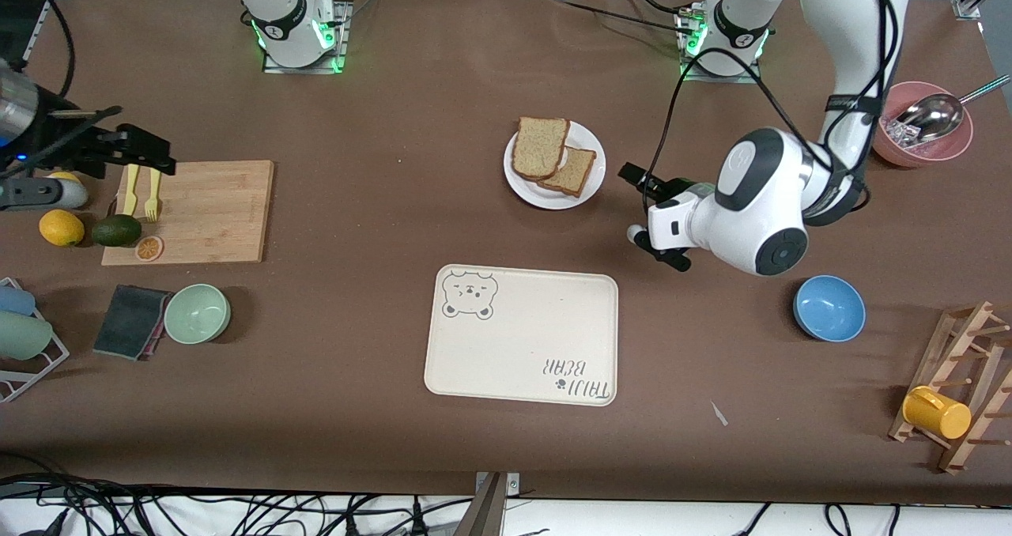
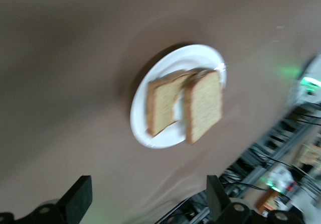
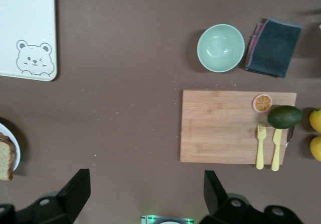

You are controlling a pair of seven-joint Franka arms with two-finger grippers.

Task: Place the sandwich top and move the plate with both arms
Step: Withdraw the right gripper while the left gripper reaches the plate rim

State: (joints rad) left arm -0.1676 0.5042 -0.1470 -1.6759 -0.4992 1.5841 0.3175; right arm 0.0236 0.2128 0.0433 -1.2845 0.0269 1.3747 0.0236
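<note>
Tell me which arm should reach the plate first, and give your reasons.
Left. The left gripper, fingers open, hangs beside the plate that bears the sandwich top, facing it. The right gripper is open too, but far off over the cutting board at its own end.

The white jointed left arm is bent low over the table, its black two-finger left gripper [image 1: 642,212] held tilted with jaws spread wide. The black right gripper [image 1: 146,150] is held aloft at the right arm's end, fingers [image 3: 75,191] parted, nothing gripped.

Bear-print tray [image 1: 522,334] mid-table; green bowl [image 1: 197,313] beside dark cloth [image 1: 130,321]; avocado [image 1: 115,230] on cutting board [image 1: 205,212].
</note>
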